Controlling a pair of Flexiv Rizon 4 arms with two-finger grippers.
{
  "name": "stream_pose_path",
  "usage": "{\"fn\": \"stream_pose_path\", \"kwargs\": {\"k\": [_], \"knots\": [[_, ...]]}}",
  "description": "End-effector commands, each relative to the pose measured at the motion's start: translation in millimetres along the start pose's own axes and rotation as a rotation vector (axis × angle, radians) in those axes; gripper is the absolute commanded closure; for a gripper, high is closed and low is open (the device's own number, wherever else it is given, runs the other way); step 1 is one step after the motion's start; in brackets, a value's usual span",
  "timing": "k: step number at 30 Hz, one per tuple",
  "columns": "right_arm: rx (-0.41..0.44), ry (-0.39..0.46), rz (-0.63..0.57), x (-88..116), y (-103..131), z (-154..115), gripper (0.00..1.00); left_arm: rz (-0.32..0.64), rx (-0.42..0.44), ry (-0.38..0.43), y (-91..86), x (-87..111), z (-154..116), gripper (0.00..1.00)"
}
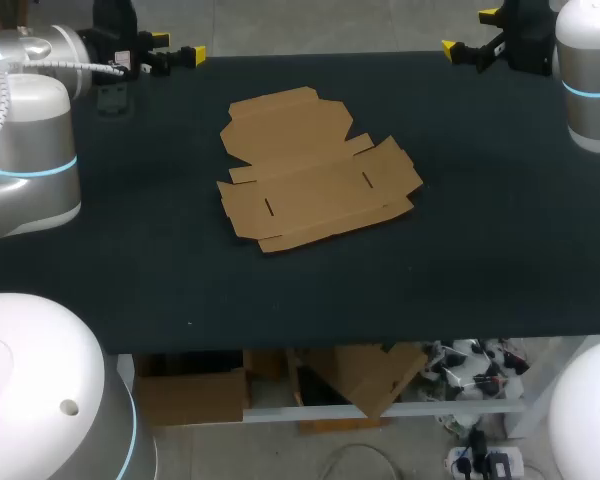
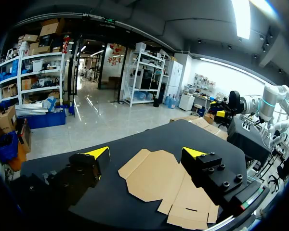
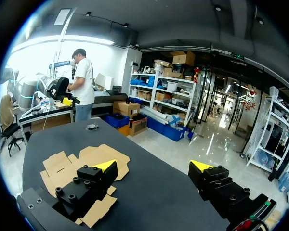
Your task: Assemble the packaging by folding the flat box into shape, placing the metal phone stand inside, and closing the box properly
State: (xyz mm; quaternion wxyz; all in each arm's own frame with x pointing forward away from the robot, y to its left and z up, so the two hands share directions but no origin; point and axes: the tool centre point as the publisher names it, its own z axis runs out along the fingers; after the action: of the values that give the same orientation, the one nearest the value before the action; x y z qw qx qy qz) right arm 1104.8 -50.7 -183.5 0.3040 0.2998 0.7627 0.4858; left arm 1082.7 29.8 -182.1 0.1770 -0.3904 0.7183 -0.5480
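— Yellow tips on the left gripper (image 1: 178, 48), up at the far left corner of the table (image 1: 500, 230): are they apart or together?

— Apart, wide, with nothing between them. From the left wrist view, the left gripper (image 2: 145, 153) looks across the dark tabletop (image 2: 111, 197) with only air between its fingers.

— And the cardboard box (image 1: 315, 170)?

— Flat and unfolded near the middle of the table, a little toward the left arm's side. Its flaps are spread out, and two short slots show in the long panel nearest me. Neither arm touches it. From the left wrist the box (image 2: 156, 180) lies ahead of the fingers, with one finger covering part of it.

— The right side?

— The right gripper (image 1: 470, 30) hangs over the far right edge, well apart from the cardboard. Its fingers also stand wide and hold nothing. In its own view the right gripper (image 3: 153, 165) has the box (image 3: 62, 166) off beside one finger, lying on the tabletop (image 3: 154, 202).
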Motion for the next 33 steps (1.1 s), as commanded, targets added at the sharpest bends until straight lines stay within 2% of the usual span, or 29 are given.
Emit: {"fn": "stream_pose_path", "kwargs": {"k": [1,3,7,10,12,14,19,24,33], "knots": [[-0.003,-0.002,0.0,1,0,0,0.0,-0.005,-0.009,-0.006,-1.9,2.3,0,0.0],[-0.007,0.001,-0.002,0,0,0,0.0,-0.014,-0.012,0.003,-4.7,5.3,-3,0.0],[0.056,0.017,0.028,0,-1,-3,0.0,-0.034,-0.028,-0.004,-9.5,9.7,-9,0.0],[0.098,0.027,0.071,1,-2,-6,0.0,-0.053,-0.058,-0.017,-11.4,12.8,-14,0.0],[0.16,0.031,0.097,3,-4,-11,0.0,-0.077,-0.097,-0.05,-10.6,15.4,-18,0.0],[0.174,0.026,0.101,5,-6,-14,0.0,-0.107,-0.132,-0.069,-8.8,18.0,-22,0.0],[0.253,0.021,0.149,12,-15,-22,0.0,-0.157,-0.221,-0.129,1.1,25.9,-33,0.0],[0.282,0.032,0.214,16,-30,-32,0.0,-0.22,-0.326,-0.187,16.4,30.3,-42,0.0],[0.395,0.019,0.319,25,-51,-43,0.0,-0.334,-0.44,-0.224,45.2,31.4,-58,0.0]]}}
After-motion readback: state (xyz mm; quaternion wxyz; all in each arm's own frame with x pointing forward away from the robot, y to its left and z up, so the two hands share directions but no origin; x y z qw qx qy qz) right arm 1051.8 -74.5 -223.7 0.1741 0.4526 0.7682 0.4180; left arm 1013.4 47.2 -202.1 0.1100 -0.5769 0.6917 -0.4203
